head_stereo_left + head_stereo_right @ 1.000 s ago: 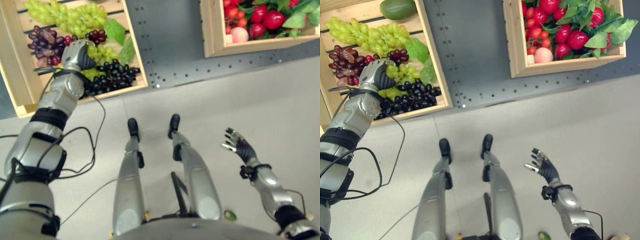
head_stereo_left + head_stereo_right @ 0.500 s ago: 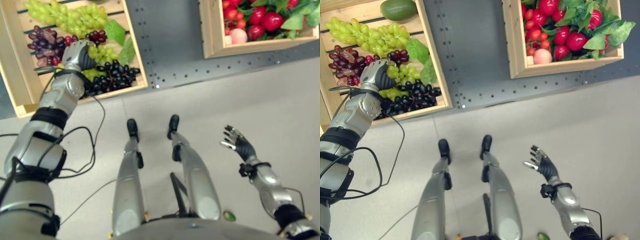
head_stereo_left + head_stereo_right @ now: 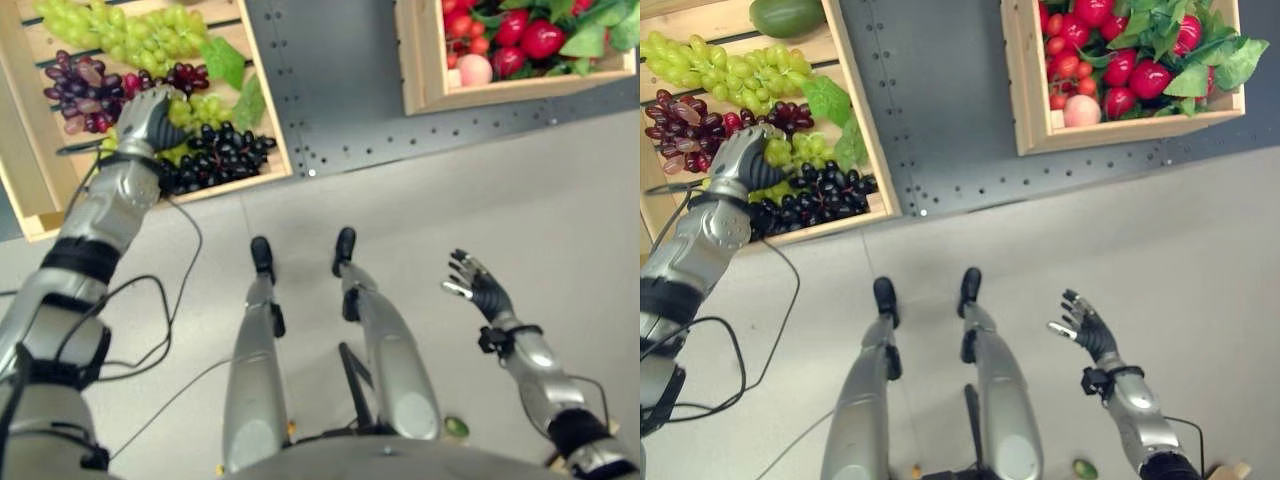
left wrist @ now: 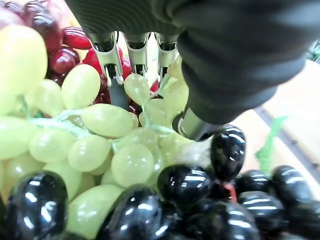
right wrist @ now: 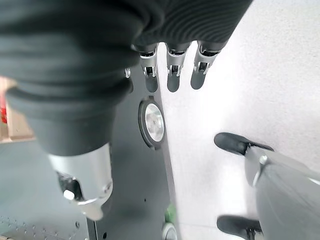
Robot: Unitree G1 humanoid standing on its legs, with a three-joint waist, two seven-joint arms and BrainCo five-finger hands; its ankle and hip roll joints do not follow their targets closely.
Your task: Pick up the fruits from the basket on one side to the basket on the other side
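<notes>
Clearly the job is at an early stage, judging from how things lie; the wooden crate of grapes (image 3: 855, 110) fills the upper left of the frame, still well stocked with green grapes (image 3: 720, 65), dark red grapes (image 3: 685, 120) and black grapes (image 3: 815, 200), plus a green fruit (image 3: 787, 15) at its far edge; the second crate (image 3: 1025, 90) at the upper right holds red fruits and leaves (image 3: 1120, 55), with no grapes to be seen in it; a grey perforated tabletop (image 3: 940, 110) lies between the two. Down at the left crate, the left hand (image 3: 745, 155) is pressed into a small green bunch (image 4: 100, 135), fingers (image 4: 112, 65) curled among the berries and thumb closing on them; I judge a grasp forming, nothing lifted yet. Lower right, the right hand (image 3: 1085, 330) hangs over the floor (image 3: 1180, 250), fingers spread and holding nothing; so lifting and carrying across remain.
</notes>
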